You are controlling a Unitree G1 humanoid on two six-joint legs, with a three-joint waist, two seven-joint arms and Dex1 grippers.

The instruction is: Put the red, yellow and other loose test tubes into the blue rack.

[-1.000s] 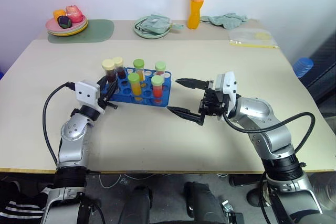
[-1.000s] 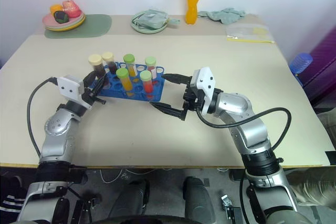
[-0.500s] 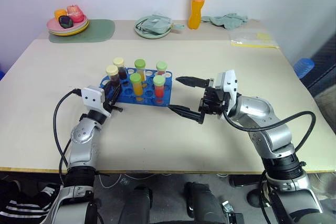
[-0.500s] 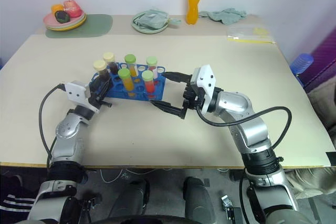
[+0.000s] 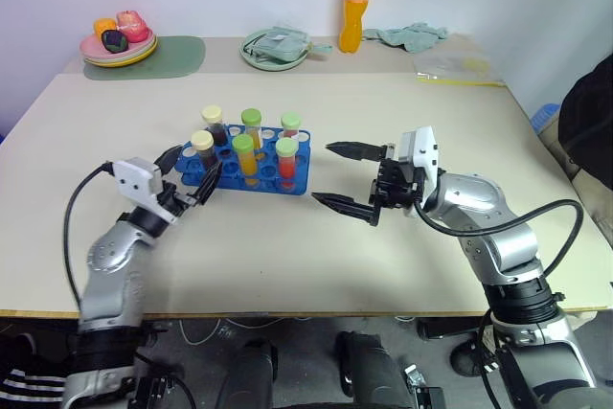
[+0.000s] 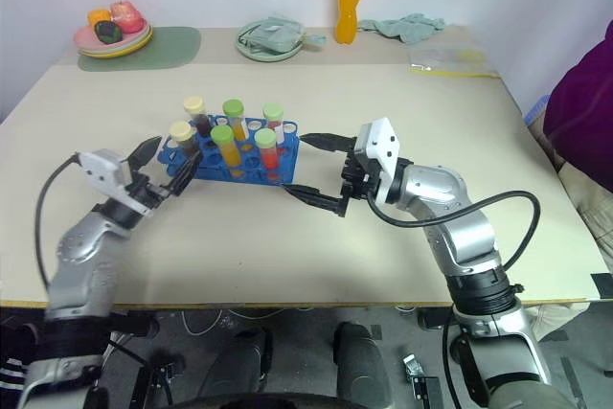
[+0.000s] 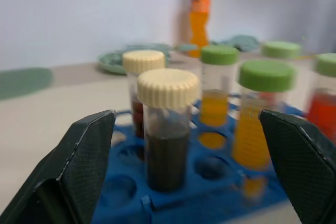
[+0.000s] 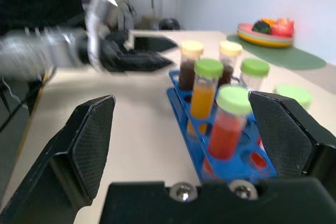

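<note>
The blue rack (image 5: pixel 299 177) stands on the table's middle left with several capped tubes upright in its holes. Among them are a red tube (image 5: pixel 285 158), a yellow-orange tube (image 5: pixel 246 155) and a dark tube with a cream cap (image 5: pixel 202 148) at the near left corner. My left gripper (image 5: pixel 199 164) is open, its fingers either side of that dark tube and apart from it; the left wrist view shows the tube (image 7: pixel 167 135) standing free between the fingers (image 7: pixel 79 166). My right gripper (image 5: pixel 323 174) is open just right of the rack, holding nothing.
Along the far edge stand an orange drink bottle (image 5: pixel 357 2), a green plate (image 5: pixel 251 53) with a cloth, stacked plates of fruit (image 5: pixel 120 40) on a green mat, a crumpled cloth (image 5: pixel 412 35) and a plastic bag (image 5: pixel 460 66). A person (image 5: pixel 589 131) is at the right edge.
My left gripper has opened and let go of the dark cream-capped tube, which now stands in the rack, and the hand has drawn back a little. The right gripper has stayed put.
</note>
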